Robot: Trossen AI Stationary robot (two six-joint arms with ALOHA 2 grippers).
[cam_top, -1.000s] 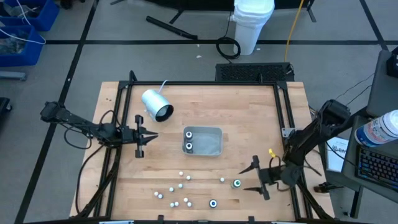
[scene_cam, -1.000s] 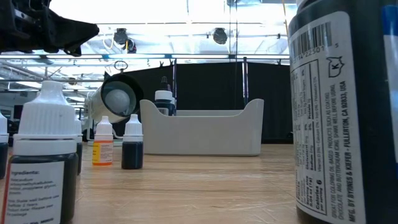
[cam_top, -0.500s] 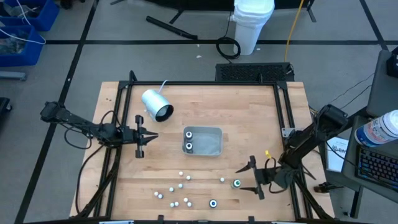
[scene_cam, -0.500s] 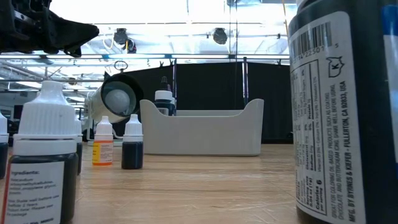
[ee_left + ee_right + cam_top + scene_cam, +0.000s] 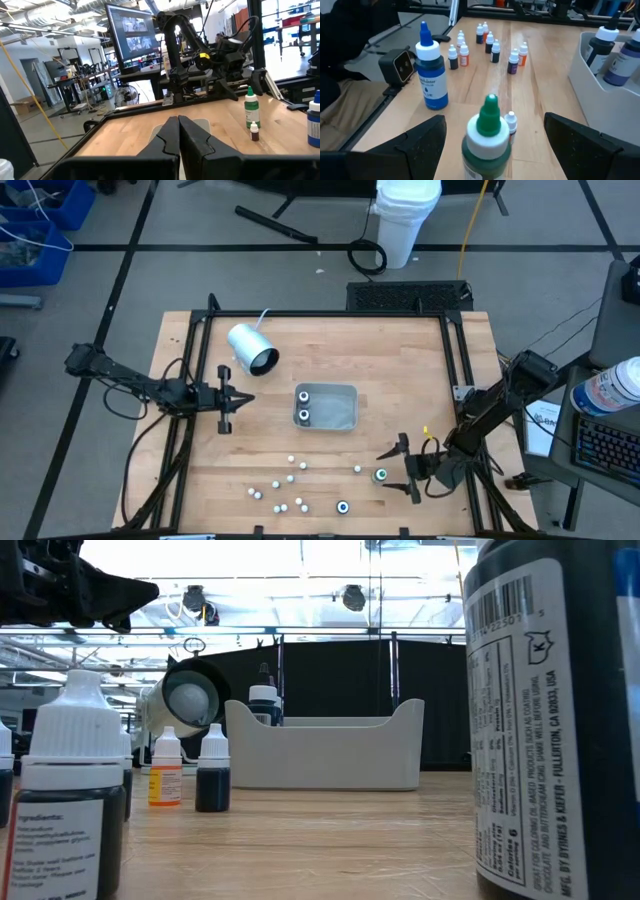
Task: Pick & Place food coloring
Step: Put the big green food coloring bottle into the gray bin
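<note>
While parked high over the left side of the table (image 5: 400,350), pinches nothing with the left gripper (image 5: 243,397): fingers pressed flat together, tips aimed toward the tray, probably just kept clear of the work. Past it, toward the far left corner, leaves the white-and-grey cylinder (image 5: 250,347) lying on its side, no part of the job.

Near the table's middle, offers the grey tray (image 5: 340,388) as the likely drop-off, with two dark bottles (image 5: 304,415) already standing at its left end.

Along the near edge, finds most of the food coloring (image 5: 285,485) not yet moved: small white-capped bottles standing apart from one another, with a blue-topped bottle (image 5: 343,507) further right.

Right of those, brackets the green-topped bottle (image 5: 381,475) with the right gripper (image 5: 390,470). Fingers spread wide on either side of it and, judging by the right wrist view, not yet touching. Lined up that way presumably to close on the body below the cap. Worth minding a tiny white-capped bottle (image 5: 357,469) just beside the green one, near enough to be nudged on closing.
</note>
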